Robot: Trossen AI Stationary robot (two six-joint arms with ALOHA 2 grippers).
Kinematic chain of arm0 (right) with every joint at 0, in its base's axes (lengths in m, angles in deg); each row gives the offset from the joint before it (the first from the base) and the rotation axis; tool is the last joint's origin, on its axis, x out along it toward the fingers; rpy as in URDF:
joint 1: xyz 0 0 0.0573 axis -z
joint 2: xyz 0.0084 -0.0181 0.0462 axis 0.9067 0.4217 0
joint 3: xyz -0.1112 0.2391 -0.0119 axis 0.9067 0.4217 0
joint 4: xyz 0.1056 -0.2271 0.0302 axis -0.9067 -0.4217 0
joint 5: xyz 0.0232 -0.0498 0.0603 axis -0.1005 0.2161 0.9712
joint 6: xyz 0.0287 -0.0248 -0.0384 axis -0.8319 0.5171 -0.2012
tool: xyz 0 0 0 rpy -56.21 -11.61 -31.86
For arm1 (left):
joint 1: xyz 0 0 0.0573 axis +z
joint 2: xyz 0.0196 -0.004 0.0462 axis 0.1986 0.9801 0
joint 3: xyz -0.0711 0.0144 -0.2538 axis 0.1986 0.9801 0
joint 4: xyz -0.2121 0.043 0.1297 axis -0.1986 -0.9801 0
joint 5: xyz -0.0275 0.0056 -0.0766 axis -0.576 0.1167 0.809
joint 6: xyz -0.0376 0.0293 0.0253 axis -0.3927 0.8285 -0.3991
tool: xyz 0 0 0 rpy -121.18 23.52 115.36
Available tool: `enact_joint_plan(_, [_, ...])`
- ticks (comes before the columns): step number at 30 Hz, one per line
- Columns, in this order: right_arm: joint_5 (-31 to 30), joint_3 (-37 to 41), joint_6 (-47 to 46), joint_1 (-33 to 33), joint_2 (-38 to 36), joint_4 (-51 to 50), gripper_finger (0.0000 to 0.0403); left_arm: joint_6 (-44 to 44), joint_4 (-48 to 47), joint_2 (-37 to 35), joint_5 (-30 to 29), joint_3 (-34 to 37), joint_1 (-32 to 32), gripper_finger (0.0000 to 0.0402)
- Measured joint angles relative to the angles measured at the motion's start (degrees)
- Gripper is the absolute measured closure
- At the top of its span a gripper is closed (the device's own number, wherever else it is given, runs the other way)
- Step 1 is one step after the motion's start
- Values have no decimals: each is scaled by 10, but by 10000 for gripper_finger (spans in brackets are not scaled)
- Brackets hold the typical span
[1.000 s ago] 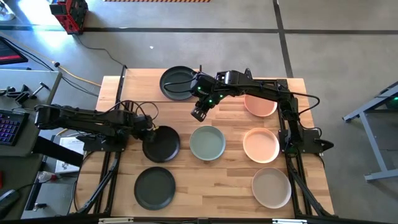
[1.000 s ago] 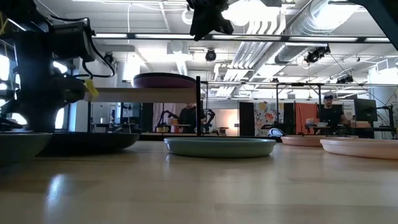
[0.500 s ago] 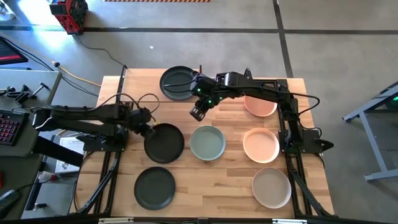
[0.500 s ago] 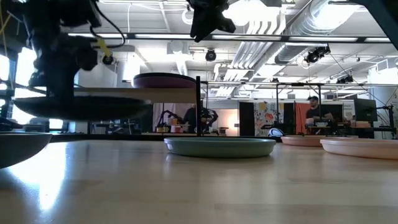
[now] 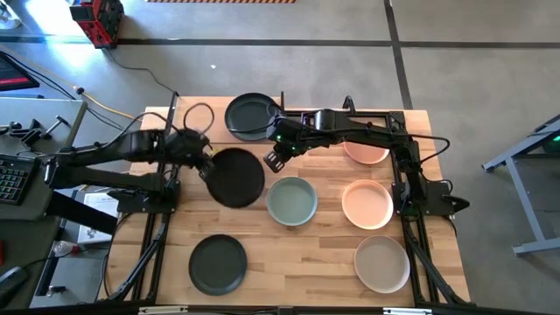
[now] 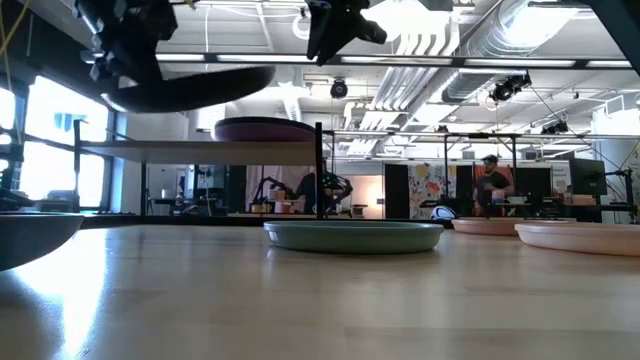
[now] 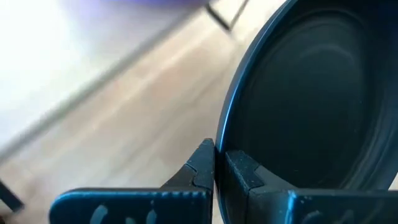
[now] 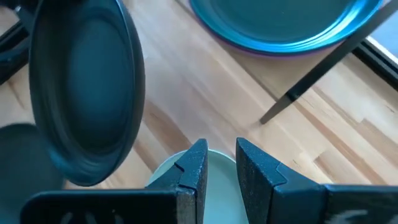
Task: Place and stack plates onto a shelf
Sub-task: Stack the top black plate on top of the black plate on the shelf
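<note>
My left gripper [image 5: 204,163] is shut on a black plate [image 5: 235,177] and holds it in the air between the shelf [image 5: 217,112] and the sage green plate [image 5: 291,201]. In the low view the black plate [image 6: 190,88] hangs higher than the shelf [image 6: 200,150]. On the shelf a dark plate [image 5: 249,116] lies on a purple plate [image 6: 265,130]. My right gripper [image 5: 274,160] hovers high over the sage green plate [image 8: 186,168], its fingers a narrow gap apart and empty. My left gripper pinches the black plate's rim [image 7: 222,134] on the side toward the table's left, one finger inside the dish and one on its outside. The fingers come slanting down from the table's left. The plate is lifted clear and sticks out beyond the fingers, slightly tilted.
Another black plate [image 5: 218,264] lies near the front left. Two peach plates [image 5: 367,149] [image 5: 367,204] and a beige plate [image 5: 381,262] lie along the right side. The shelf's thin black post [image 6: 319,170] stands by my right gripper. A person [image 6: 490,180] is in the room behind.
My left gripper has risen and gone toward the table's far edge and the shelf with the black plate. The plate has been lifted off the table to above shelf height. My right gripper has shifted slightly toward the table's left.
</note>
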Motion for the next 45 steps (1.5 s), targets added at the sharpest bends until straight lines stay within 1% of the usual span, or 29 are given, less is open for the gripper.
enact_joint_plan(7, [-54, 0, -44, -14, -1, 0, 338, 82, -2, 13, -35, -63, 72, 400])
enact_joint_plan(12, [-98, 0, -46, -24, -6, 1, 338, 146, 1, 37, -39, -102, 125, 399])
enact_joint_plan(18, [-107, 0, -46, -23, -6, 0, 338, 232, 21, 92, -40, -142, 188, 399])
enact_joint_plan(21, [-107, 0, -46, -23, -6, 0, 338, 259, 27, 129, -36, -172, 217, 399])
enact_joint_plan(26, [-108, 0, -45, -23, -6, -1, 338, 275, 28, 192, -10, -238, 268, 399])
enact_joint_plan(29, [-123, 0, -45, -23, -6, -12, 338, 274, 28, 230, 12, -278, 299, 399])
enact_joint_plan(34, [-136, 0, -45, -22, -6, -31, 338, 248, 22, 292, 81, -326, 341, 399])
enact_joint_plan(41, [-136, 0, -44, -22, -6, -35, 338, 218, -8, 347, 170, -338, 390, 399])
enact_joint_plan(45, [-136, 0, -44, -22, -6, -35, 338, 218, -19, 356, 179, -338, 405, 399])
